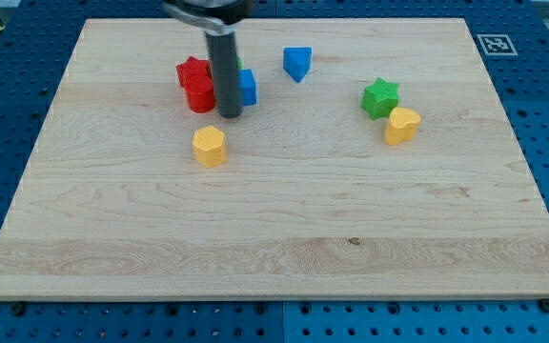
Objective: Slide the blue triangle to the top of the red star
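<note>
- Yellow block [210, 145] lies nearest on the desk [274, 248], below my tip [230, 114].
- My tip sits between a red block [199, 94] and a blue block [247, 87]; there are no jaws, only the rod, which holds nothing.
- Red star [192, 71] is just behind the red block.
- Blue triangle [296, 63] lies up and to the view's right, apart from my tip; likely light, rigid and slippery, so push a flat side.

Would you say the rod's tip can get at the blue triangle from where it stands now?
Probably yes: my tip sits by the blue cube, and bare board lies between there and the blue triangle.
</note>
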Available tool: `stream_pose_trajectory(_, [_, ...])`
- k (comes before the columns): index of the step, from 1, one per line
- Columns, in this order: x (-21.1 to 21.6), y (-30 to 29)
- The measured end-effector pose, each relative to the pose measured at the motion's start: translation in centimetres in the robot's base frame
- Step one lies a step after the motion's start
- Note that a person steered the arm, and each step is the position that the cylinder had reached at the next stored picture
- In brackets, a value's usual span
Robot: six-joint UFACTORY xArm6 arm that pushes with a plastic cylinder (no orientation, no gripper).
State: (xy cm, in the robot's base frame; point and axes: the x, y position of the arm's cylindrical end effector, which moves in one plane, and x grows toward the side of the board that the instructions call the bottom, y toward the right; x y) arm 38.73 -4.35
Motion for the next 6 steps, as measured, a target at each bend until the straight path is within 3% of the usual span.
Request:
stream_pose_trajectory(1, [0.0,6.0])
stream_pose_trajectory(3, [-4.8,7.7])
stream_pose_trajectory(5, [-4.9,14.1])
stream_pose_trajectory(6, [-6.3,13.3])
